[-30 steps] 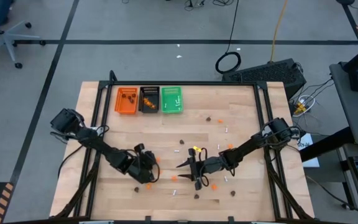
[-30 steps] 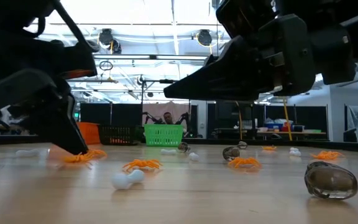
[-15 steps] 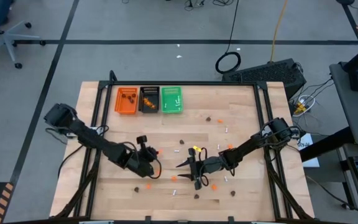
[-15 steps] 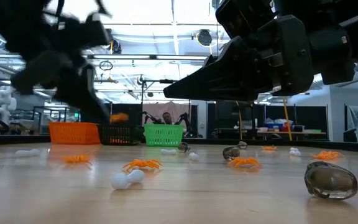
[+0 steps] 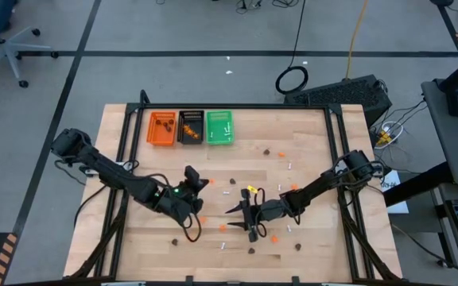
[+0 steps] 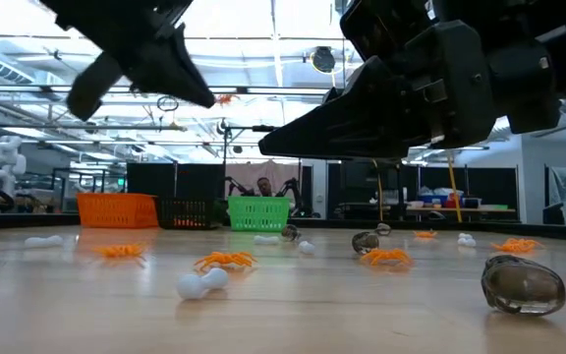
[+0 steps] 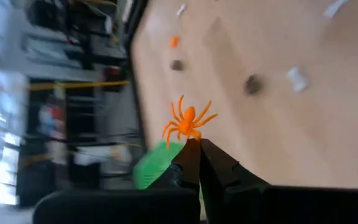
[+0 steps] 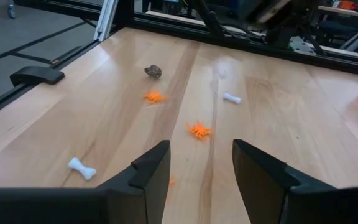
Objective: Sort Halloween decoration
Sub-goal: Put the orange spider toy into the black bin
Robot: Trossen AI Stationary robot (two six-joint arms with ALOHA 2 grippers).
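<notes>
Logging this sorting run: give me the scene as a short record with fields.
left end effector: shut on an orange spider, raised off the table, near the table's middle
right end effector: open, empty, low over the wooden table, right of centre
trays: orange tray, black tray, green tray side by side at the far edge
loose trinkets: orange spiders, white bones and dark blobs scattered across the table
sorting: unfinished

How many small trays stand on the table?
3, side by side at the table's far edge: the orange tray on the left, the black tray in the middle, the green tray on the right.
</notes>
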